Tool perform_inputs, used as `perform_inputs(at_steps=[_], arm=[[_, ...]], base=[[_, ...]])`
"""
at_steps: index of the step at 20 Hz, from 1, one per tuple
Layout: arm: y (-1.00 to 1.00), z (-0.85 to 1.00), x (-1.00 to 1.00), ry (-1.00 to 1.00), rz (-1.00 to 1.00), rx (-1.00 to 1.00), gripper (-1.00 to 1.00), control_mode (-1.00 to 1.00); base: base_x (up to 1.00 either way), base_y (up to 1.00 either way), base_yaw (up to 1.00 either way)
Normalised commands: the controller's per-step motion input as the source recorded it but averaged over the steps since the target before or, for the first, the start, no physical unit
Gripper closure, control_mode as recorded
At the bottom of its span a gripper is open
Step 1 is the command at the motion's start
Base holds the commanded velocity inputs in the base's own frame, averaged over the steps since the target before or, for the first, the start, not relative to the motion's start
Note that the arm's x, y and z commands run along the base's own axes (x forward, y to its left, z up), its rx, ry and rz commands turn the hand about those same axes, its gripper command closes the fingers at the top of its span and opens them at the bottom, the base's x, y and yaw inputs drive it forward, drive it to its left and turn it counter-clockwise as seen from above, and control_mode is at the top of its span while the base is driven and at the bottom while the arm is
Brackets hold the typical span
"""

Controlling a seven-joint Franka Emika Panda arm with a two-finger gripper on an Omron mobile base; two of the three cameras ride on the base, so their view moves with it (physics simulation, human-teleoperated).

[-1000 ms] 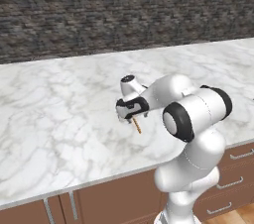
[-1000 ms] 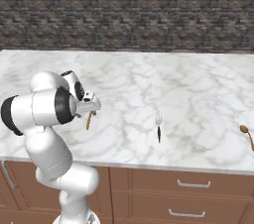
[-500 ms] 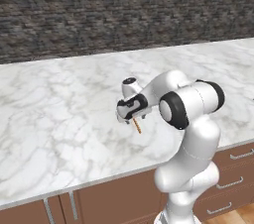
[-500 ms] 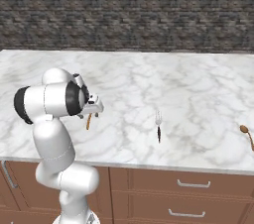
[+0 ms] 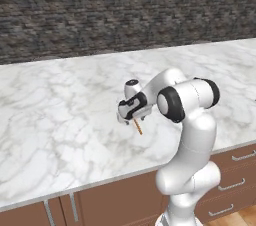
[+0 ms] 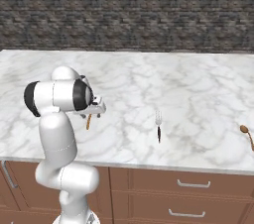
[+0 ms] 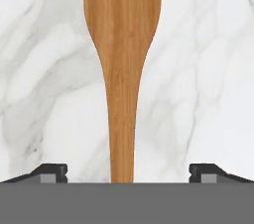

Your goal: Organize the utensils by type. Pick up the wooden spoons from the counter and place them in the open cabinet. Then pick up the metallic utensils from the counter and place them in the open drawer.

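marble counter, wooden spoon lying flat on it, gripper jaws spread wide astride the handle

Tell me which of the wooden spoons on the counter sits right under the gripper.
The wooden spoon lying between the open gripper fingers, near the counter's front edge. The other wooden spoon lies far off at the counter's right end, beyond the fork.

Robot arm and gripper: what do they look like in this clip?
A glossy white arm of rounded tubular segments, with black caps and bands at the joints. The hand is white with a dark band, ending in a two-finger gripper with small dark grey, blocky fingertips. No loose cables are visible.
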Motion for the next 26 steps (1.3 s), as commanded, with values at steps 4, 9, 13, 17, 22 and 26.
perform_inputs(at_steps=[4,9,13,17,22,26], arm=[[0.01,-0.21,0.27,0.0,0.0,0.06,-1.0,-1.0],[0.06,-0.23,0.18,0.0,0.0,0.04,-1.0,-1.0],[0.01,-0.41,0.0,0.0,-0.04,-0.01,1.0,-1.0],[-0.02,-0.37,-0.02,0.0,-0.07,-0.04,1.0,-1.0],[-0.28,-0.2,-0.18,0.01,-0.1,0.0,1.0,-1.0],[-0.36,0.12,-0.19,0.01,-0.02,0.07,1.0,-1.0]], base=[[0.0,0.0,0.0],[0.0,0.0,0.0],[0.0,0.0,0.0],[0.0,0.0,0.0],[0.0,0.0,0.0],[0.0,0.0,0.0]])
